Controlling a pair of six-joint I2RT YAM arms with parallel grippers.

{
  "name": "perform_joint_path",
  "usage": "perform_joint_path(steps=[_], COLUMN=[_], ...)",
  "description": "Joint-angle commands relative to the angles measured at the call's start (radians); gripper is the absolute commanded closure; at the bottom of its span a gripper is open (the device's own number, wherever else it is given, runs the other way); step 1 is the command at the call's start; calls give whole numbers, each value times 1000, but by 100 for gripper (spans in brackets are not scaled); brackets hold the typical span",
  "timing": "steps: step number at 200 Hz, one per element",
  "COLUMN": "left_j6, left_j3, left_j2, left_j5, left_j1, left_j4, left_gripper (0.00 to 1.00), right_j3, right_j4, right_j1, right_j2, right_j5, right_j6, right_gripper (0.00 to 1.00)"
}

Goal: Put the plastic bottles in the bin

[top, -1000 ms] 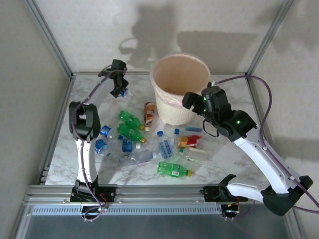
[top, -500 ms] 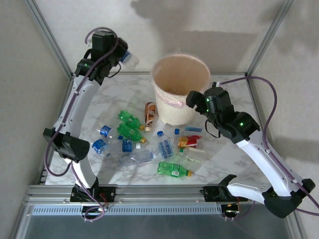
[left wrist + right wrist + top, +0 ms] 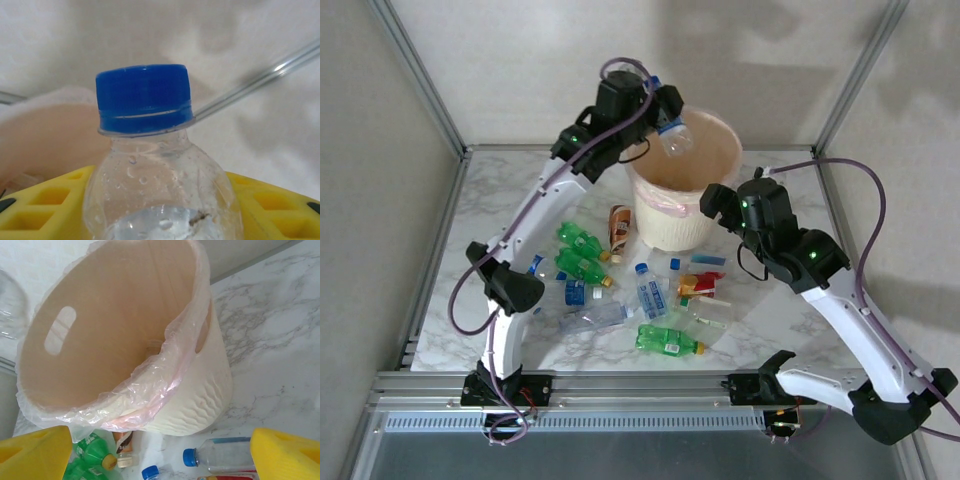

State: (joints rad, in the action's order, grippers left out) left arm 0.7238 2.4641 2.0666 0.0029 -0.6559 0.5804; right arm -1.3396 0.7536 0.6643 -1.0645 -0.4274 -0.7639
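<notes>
Glossy clear plastic bottle (image 3: 160, 195), matt bin (image 3: 200, 405), marbled table (image 3: 270, 340)

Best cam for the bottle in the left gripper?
Left wrist: the clear bottle sits close up between the yellow fingers, blue cap and droplets sharp. Top external shows it small, held by the left gripper above the bin rim. Right wrist has a clear sliver at its left edge, possibly it.
</notes>
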Motion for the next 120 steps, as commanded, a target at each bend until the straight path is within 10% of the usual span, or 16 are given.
perform_joint_path(steps=[1, 120], left_j6=[-70, -196], left_j3=[1, -65], left_j2=[14, 24], left_j5=[-56, -183], left_j1=[-12, -62], left_j4=[-3, 16], left_gripper=[52, 23], right_j3=[8, 29], right_j4=[16, 3], right_j1=[-8, -14], right_j2=[10, 11], right_j5=[-33, -26], right_j6=[-17, -25], right_gripper=[8, 7])
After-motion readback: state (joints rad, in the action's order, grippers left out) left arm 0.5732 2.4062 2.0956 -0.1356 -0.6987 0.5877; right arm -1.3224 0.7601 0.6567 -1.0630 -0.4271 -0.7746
